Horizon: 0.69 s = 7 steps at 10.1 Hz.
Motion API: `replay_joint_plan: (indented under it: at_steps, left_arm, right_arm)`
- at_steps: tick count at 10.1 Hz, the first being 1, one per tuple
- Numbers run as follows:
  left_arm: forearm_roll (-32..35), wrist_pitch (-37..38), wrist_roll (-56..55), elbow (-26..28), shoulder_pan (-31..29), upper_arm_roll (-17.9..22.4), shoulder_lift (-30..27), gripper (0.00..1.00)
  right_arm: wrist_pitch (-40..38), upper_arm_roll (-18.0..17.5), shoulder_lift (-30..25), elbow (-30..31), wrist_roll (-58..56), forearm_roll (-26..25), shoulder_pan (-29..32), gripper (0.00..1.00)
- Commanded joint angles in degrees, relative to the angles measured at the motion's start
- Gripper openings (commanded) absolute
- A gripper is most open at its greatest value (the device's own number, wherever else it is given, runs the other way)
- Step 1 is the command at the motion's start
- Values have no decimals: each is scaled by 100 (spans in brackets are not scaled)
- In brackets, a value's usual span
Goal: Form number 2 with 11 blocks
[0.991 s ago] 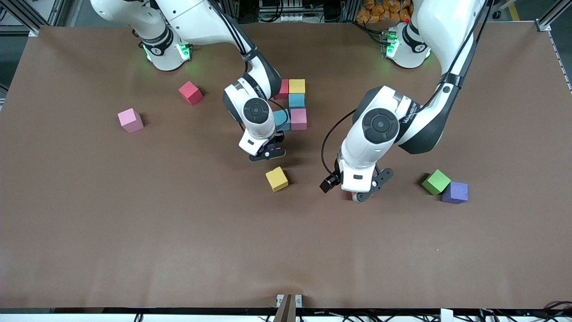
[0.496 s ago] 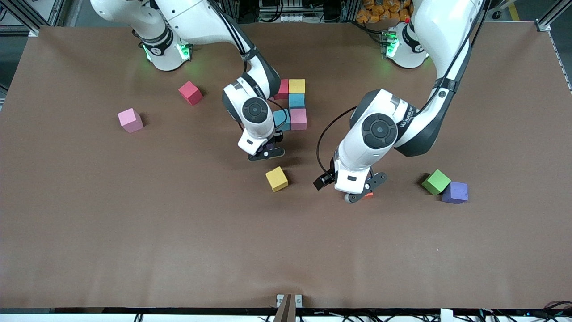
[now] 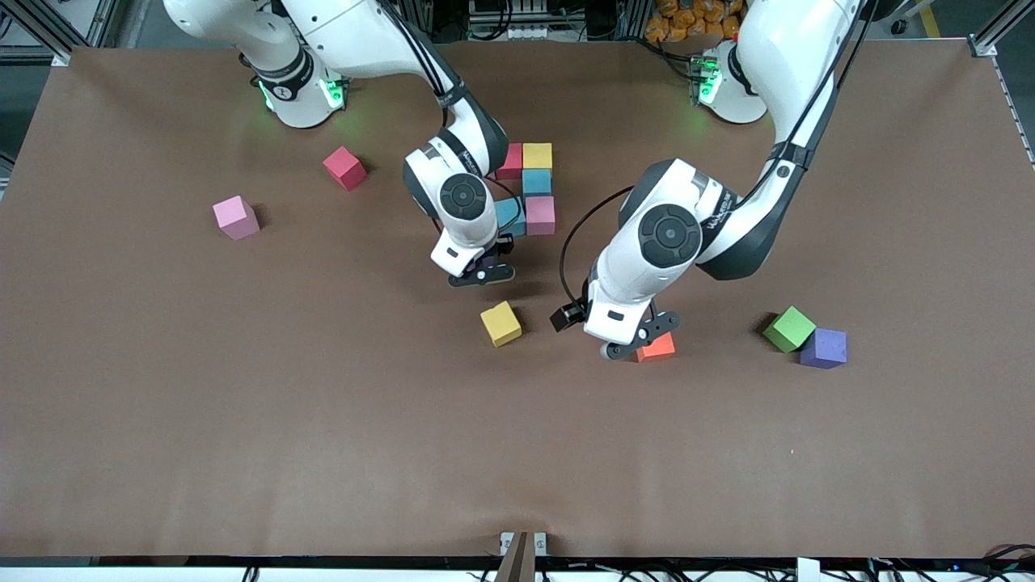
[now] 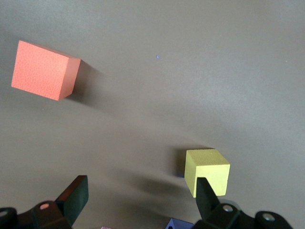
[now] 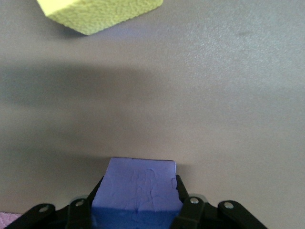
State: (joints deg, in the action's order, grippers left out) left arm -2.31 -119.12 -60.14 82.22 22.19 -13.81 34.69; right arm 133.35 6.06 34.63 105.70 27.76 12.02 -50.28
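R hand point(image 3: 483, 273) clamped on purple block point(image 5: 136, 191), just above counter point(image 3: 242, 420), beside partly built number 2 point(image 3: 530, 190). L hand point(image 3: 629, 346), fingers apart, over counter btwn orange block point(image 3: 656, 347) & yellow block point(image 3: 500, 323).

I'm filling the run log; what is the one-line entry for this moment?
right gripper: shut on purple block, beside started digit | left gripper: open, by orange block | loose yellow block between

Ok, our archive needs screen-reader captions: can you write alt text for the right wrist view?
The right gripper is shut on a purple block, low over the bare brown table. A corner of a loose yellow block lies on the table ahead of it.
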Motion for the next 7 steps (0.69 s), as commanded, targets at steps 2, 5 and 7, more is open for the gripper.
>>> replay_joint_plan:
  at_steps: [2, 5, 7]
  left_arm:
    - [-182, 47, -23, -601, 180, 54, 415, 100]
    - [-165, 82, -24, -558, 41, 89, 319, 100]
    - [-94, 91, 55, -489, -292, 89, 197, 100]
  right_arm:
    - [68, -167, -263, 311, 142, -42, 88, 0]
    - [77, -211, -299, 355, 194, -50, 88, 0]
    - [234, -211, -307, 468, 186, -59, 88, 0]
